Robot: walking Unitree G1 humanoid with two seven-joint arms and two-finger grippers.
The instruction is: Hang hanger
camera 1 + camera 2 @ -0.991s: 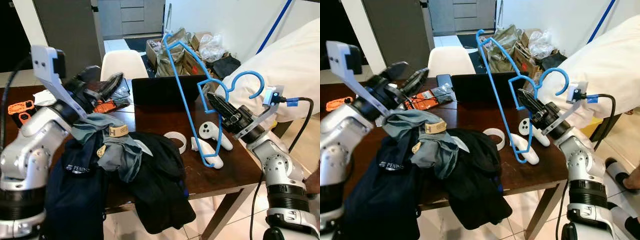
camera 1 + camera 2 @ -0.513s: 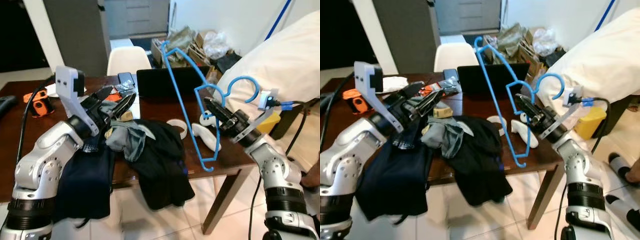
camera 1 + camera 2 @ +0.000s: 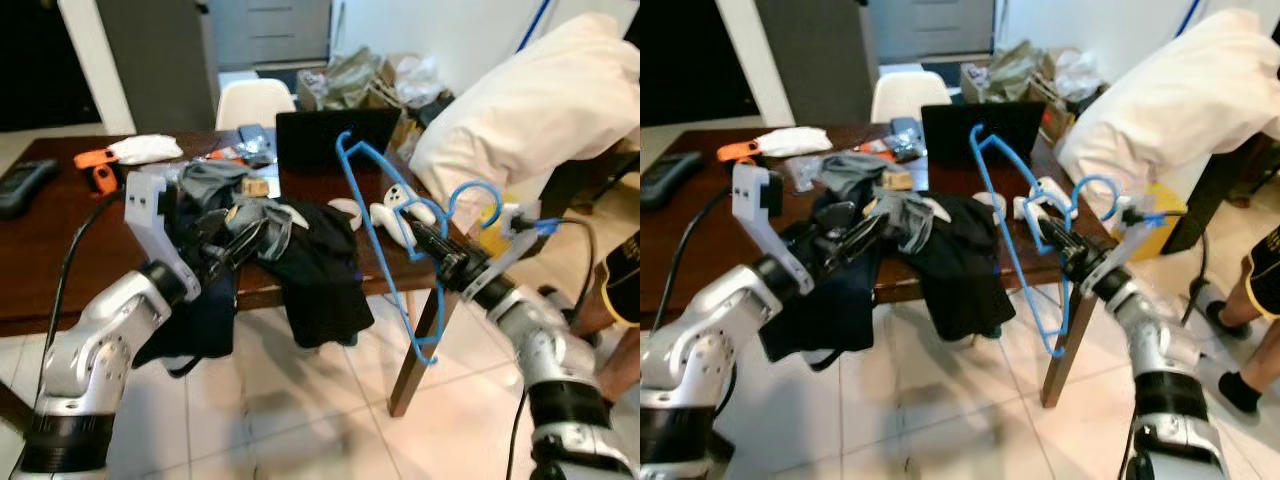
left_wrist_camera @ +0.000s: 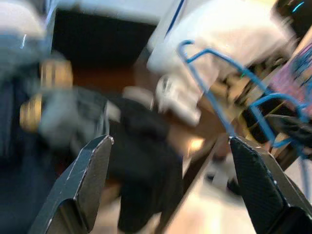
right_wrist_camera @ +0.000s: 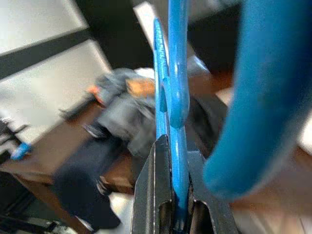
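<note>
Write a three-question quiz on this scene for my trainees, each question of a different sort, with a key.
1. True or false: the right tool is shut on the blue hanger.
2. What lies nearest the open laptop on the wooden table? A) dark clothes B) a bowl C) a book
3. Fill in: the left tool's fingers are ____.

Key: 1 true; 2 A, the dark clothes; 3 open.

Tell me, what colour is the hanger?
Blue. The hanger, held in the right hand, shows best in the left eye view.
</note>
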